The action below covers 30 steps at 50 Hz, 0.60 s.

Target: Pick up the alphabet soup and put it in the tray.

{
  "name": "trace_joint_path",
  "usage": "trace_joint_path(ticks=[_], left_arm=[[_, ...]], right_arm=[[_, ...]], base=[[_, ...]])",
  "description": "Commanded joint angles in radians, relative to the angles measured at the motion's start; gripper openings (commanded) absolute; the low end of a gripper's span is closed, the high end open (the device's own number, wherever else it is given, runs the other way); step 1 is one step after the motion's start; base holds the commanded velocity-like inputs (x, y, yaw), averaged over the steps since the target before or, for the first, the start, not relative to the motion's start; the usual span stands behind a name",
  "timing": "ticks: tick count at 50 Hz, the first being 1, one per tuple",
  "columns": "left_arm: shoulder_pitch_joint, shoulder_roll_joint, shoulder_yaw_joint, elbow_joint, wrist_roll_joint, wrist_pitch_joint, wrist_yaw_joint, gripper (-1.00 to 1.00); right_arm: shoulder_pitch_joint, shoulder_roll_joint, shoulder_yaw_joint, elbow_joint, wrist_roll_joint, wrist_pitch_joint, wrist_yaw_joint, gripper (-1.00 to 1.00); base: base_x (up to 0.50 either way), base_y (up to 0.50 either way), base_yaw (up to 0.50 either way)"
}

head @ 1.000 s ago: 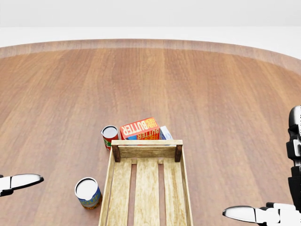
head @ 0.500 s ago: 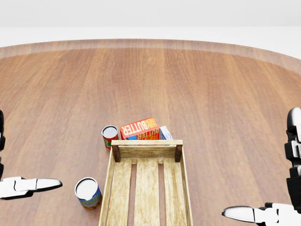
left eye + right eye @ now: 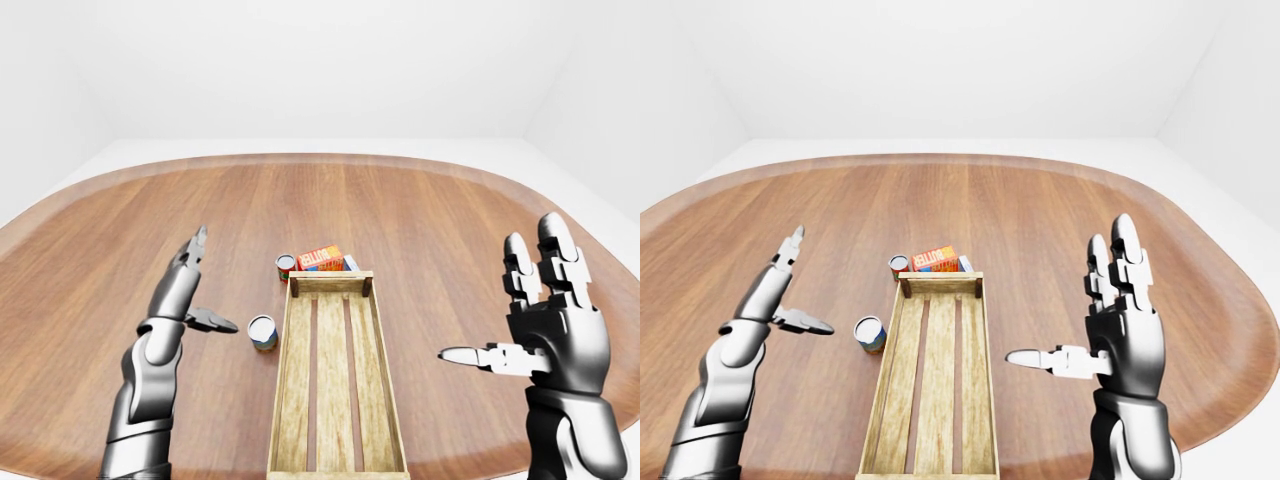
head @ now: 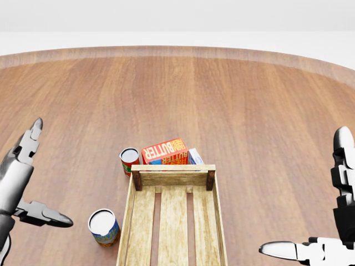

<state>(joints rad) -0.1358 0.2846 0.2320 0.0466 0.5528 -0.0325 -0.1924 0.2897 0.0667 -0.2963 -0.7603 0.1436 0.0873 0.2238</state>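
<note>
The left hand is raised at the left side of the left-eye view, with its fingers stretched and pointing up and away, and its thumb sticking out to the right; the hand is spread and it holds nothing. The left forearm rises steeply from the bottom edge of this view, bent a little at the wrist. The right hand stands upright at the right side with the palm turned inward, its fingers pointing up and its thumb reaching to the left, also spread wide and holding nothing.
</note>
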Motion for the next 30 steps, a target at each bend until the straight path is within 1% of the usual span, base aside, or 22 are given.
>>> trace_joint_path(ticks=[1,2,3,5,6,10,11,13,15,16,17,18,19,20,22,23,24,25,26,29,30], left_arm=[[-0.114,0.064,-0.054,0.169,0.289,-0.045,-0.004,1.0],[-0.115,0.063,-0.053,0.171,0.292,-0.047,-0.004,1.0],[-0.118,0.064,-0.055,0.174,0.298,-0.055,-0.008,1.0],[-0.124,0.07,-0.07,0.181,0.34,-0.055,-0.025,1.0],[-0.137,0.069,-0.082,0.196,0.358,-0.055,-0.047,1.0],[-0.159,0.076,-0.105,0.26,0.405,-0.055,-0.071,1.0],[-0.17,0.075,-0.115,0.298,0.451,-0.055,-0.074,1.0],[-0.181,0.078,-0.121,0.335,0.454,-0.055,-0.073,1.0],[-0.19,0.065,-0.122,0.349,0.467,-0.055,-0.093,1.0],[-0.196,0.066,-0.123,0.367,0.444,-0.055,-0.099,1.0],[-0.203,0.069,-0.131,0.392,0.453,-0.055,-0.088,1.0],[-0.205,0.07,-0.135,0.401,0.451,-0.055,-0.098,1.0],[-0.207,0.074,-0.144,0.412,0.481,-0.055,-0.071,1.0],[-0.21,0.07,-0.145,0.426,0.486,-0.055,-0.08,1.0],[-0.218,0.067,-0.143,0.408,0.469,-0.055,-0.136,1.0],[-0.231,0.067,-0.153,0.477,0.479,-0.055,-0.092,1.0],[-0.24,0.068,-0.158,0.501,0.479,-0.055,-0.083,1.0],[-0.241,0.068,-0.157,0.484,0.474,-0.055,-0.113,1.0],[-0.241,0.064,-0.152,0.455,0.459,-0.055,-0.161,1.0],[-0.251,0.057,-0.152,0.459,0.443,-0.055,-0.189,1.0],[-0.26,0.057,-0.156,0.476,0.442,-0.055,-0.181,1.0]], right_arm=[[0.002,0.002,-0.019,-0.011,0.015,0.0,0.005,1.0],[0.002,0.002,-0.02,-0.011,0.015,0.0,0.006,1.0],[0.003,0.004,-0.02,-0.013,0.015,0.0,0.007,1.0],[0.006,0.006,-0.019,-0.017,0.015,0.0,0.008,1.0],[0.007,0.007,-0.021,-0.019,0.015,0.0,0.009,1.0],[0.004,0.011,-0.032,-0.027,0.022,0.0,0.007,1.0],[0.002,0.011,-0.035,-0.024,0.021,0.0,0.003,1.0],[0.001,0.011,-0.035,-0.022,0.022,0.0,0.003,1.0],[-0.001,0.011,-0.038,-0.024,0.025,0.0,0.001,1.0],[-0.001,0.011,-0.039,-0.023,0.026,0.0,0.0,1.0],[-0.001,0.011,-0.038,-0.023,0.026,0.0,0.0,1.0],[-0.002,0.011,-0.039,-0.024,0.028,0.0,-0.001,1.0],[-0.002,0.011,-0.043,-0.028,0.032,0.0,-0.003,1.0],[0.002,0.012,-0.045,-0.034,0.035,0.0,-0.002,1.0],[0.003,0.014,-0.05,-0.037,0.038,0.0,-0.001,1.0],[0.001,0.015,-0.052,-0.036,0.04,0.0,-0.001,1.0],[0.0,0.015,-0.051,-0.035,0.04,0.0,-0.002,1.0],[-0.002,0.015,-0.052,-0.035,0.043,0.0,-0.003,1.0],[-0.003,0.015,-0.051,-0.036,0.044,0.0,-0.005,1.0],[-0.004,0.014,-0.044,-0.032,0.037,0.0,-0.009,1.0],[-0.005,0.013,-0.043,-0.029,0.036,0.0,-0.009,1.0]], base=[[0.0,0.0,0.0],[0.0,0.0,0.0],[0.0,0.0,0.0],[0.0,0.0,0.0],[0.0,0.0,0.0],[0.0,0.0,0.0],[0.0,0.0,0.0],[0.0,0.0,0.0],[0.0,0.0,0.0],[0.0,0.0,0.0],[0.0,0.0,0.0],[0.0,0.0,0.0],[0.0,0.0,0.0],[0.0,0.0,0.0],[0.0,0.0,0.0],[0.0,0.0,0.0],[0.0,0.0,0.0],[0.0,0.0,0.0],[0.0,0.0,0.0],[0.0,0.0,0.0],[0.0,0.0,0.0]])
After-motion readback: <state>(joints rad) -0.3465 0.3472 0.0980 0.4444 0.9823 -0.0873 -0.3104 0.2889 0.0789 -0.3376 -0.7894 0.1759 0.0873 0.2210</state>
